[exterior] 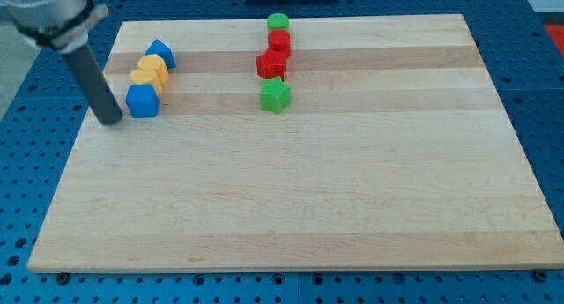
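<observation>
Your tool is a bare rod with nothing to grasp; its tip [111,121] rests on the table [291,207] at the view's left, just beside the blue cube [142,101]. Push carelessly and that cube could jam into the yellow blocks [150,72] and the blue block [160,53] behind it.

My tip [111,120] on the board's left edge, just left of a blue cube [142,101], yellow blocks [150,72] behind it

Single view, set above and before the wooden board [291,207], looking obliquely down; whole board framed.
</observation>
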